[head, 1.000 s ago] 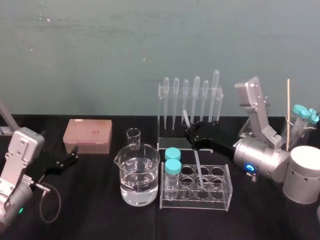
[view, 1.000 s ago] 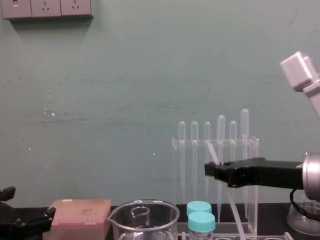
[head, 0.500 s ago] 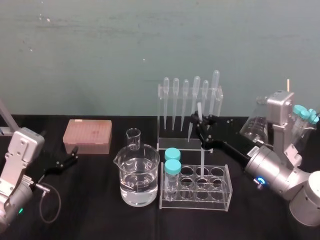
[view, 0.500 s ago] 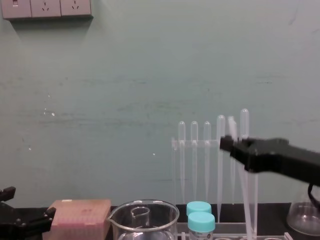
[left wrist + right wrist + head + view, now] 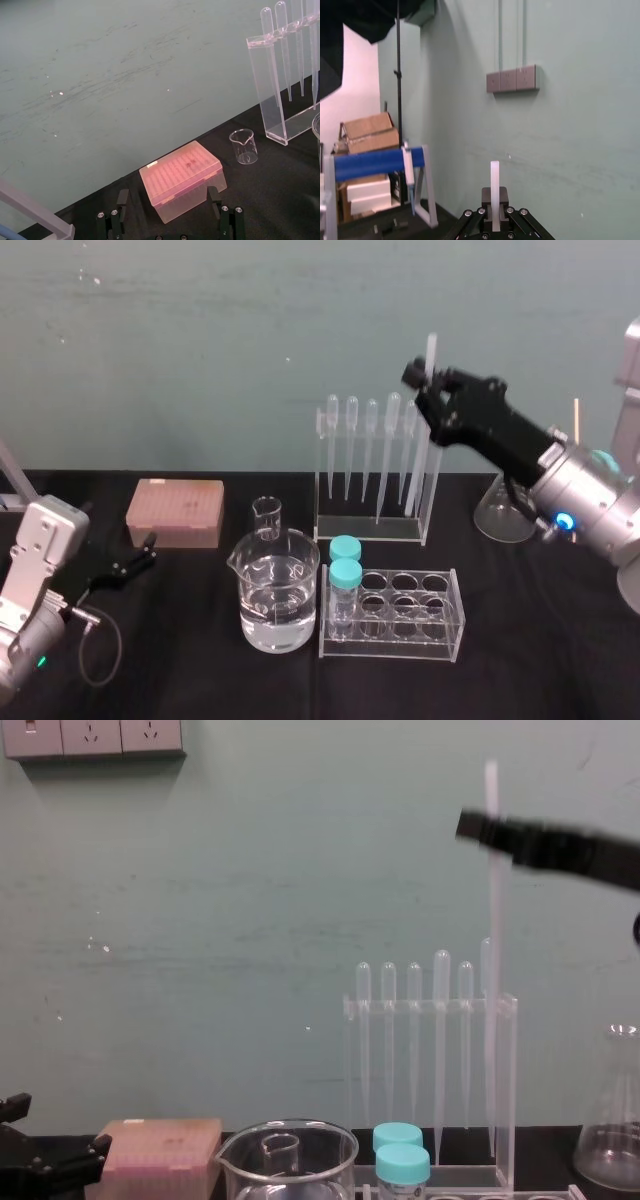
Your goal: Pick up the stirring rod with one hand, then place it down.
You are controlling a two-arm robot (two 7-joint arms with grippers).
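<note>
The right claw (image 5: 428,390) is raised high over the right end of the pipette rack (image 5: 372,530), its fingers closed on the stirring rod (image 5: 492,900) a little below the rod's top. The rod's long axis stands nearly vertical. One plain end points up above the claw, while the rest hangs down in front of the rack. The left claw (image 5: 143,558) lies low at the left on the black surface (image 5: 200,680), fingers spread and empty, near a pink tip box (image 5: 176,510).
</note>
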